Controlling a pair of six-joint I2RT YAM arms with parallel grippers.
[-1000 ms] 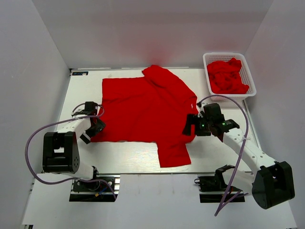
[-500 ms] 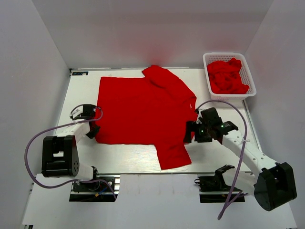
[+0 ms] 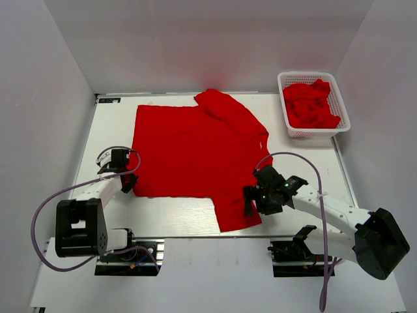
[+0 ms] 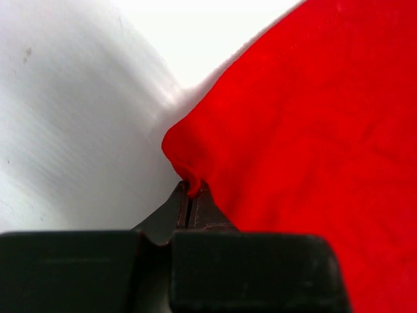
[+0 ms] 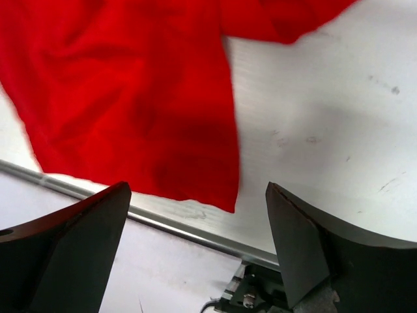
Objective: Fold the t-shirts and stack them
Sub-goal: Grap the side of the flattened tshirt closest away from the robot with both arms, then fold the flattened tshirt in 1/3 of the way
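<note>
While the left gripper (image 3: 128, 181) is pinching the near-left corner of the shirt (image 3: 195, 147), its fingers pressed together on a small peak of cloth in the left wrist view (image 4: 192, 195), the work appears to be at the spreading step, with no fold yet made. The shirt is lying open and mostly flat across the middle of the table (image 3: 293, 163), one layer of soft, matte red cloth with no print and only shallow ripples. Its left edge is running fairly straight; the far lobe is bunching slightly. Further right, the near sleeve (image 3: 231, 208) is reaching toward the table's near edge. The right gripper (image 3: 251, 201) is hovering over that sleeve's right side with its fingers spread wide and holding nothing (image 5: 195, 195). Next, I judge, it is needing to drop onto the sleeve edge and close, so both arms can pull the cloth taut or carry a fold across. Thin cloth like this is likely to slip or drag. At far right, other shirts (image 3: 311, 104) are lying crumpled in the white mesh basket (image 3: 282, 77).
</note>
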